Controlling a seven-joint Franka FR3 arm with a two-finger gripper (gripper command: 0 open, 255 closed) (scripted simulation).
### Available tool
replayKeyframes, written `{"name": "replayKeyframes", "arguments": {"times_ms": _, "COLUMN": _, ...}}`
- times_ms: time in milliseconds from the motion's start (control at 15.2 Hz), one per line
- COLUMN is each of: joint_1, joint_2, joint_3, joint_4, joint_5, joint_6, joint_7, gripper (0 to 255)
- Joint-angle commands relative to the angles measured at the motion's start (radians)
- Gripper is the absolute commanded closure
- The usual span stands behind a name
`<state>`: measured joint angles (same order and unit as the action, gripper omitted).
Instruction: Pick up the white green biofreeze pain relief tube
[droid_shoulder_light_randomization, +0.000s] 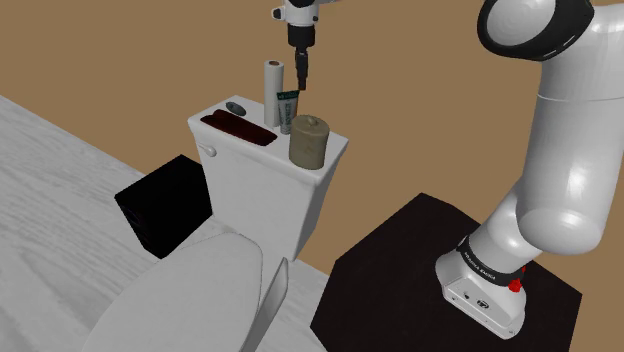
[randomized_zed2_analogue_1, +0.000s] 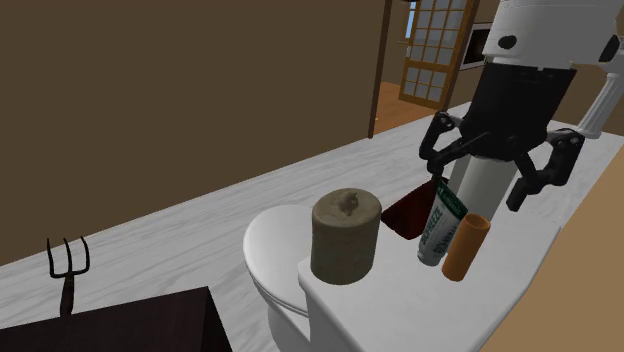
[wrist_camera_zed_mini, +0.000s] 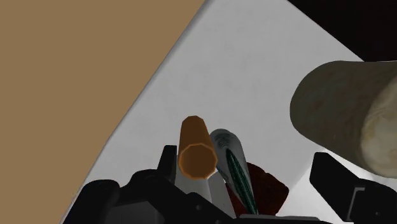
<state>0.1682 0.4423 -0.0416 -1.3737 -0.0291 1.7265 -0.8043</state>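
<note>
Gaping empty, the pincer (randomized_zed2_analogue_1: 478, 190) hangs over the tube (randomized_zed2_analogue_1: 437, 228) on the toilet tank (randomized_zed2_analogue_1: 400, 300).

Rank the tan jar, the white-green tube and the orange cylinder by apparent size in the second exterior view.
1. tan jar: largest, though nearest the camera.
2. white-green tube and orange cylinder: look alike, unranked.

arm (droid_shoulder_light_randomization: 560, 170): raised, reaching far forward | hand (randomized_zed2_analogue_1: 478, 185): pointing straight down | fingers (randomized_zed2_analogue_1: 437, 148): spread apart
</note>
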Motion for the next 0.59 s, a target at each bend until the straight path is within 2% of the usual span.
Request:
{"name": "replayKeyframes", "arguments": {"times_ms": 0, "joint_1": 0.001, "joint_2": 0.009, "joint_3": 0.002, "joint_4": -0.011, "joint_5": 0.000, "joint_6": 0.020, "joint_7": -0.004, "gripper": 0}}
{"name": "replayKeyframes", "arguments": {"times_ms": 396, "joint_1": 0.001, "joint_2": 0.016, "joint_3": 0.002, "joint_4": -0.061, "joint_5": -0.001, "joint_6": 0.077, "joint_7": -0.002, "gripper": 0}}
{"name": "replayKeyframes", "arguments": {"times_ms": 462, "joint_1": 0.001, "joint_2": 0.017, "joint_3": 0.002, "joint_4": -0.061, "joint_5": -0.001, "joint_6": 0.078, "joint_7": -0.003, "gripper": 255}}
{"name": "replayKeyframes", "arguments": {"times_ms": 528, "joint_1": 0.000, "joint_2": 0.017, "joint_3": 0.002, "joint_4": -0.061, "joint_5": -0.001, "joint_6": 0.078, "joint_7": -0.003, "gripper": 255}}
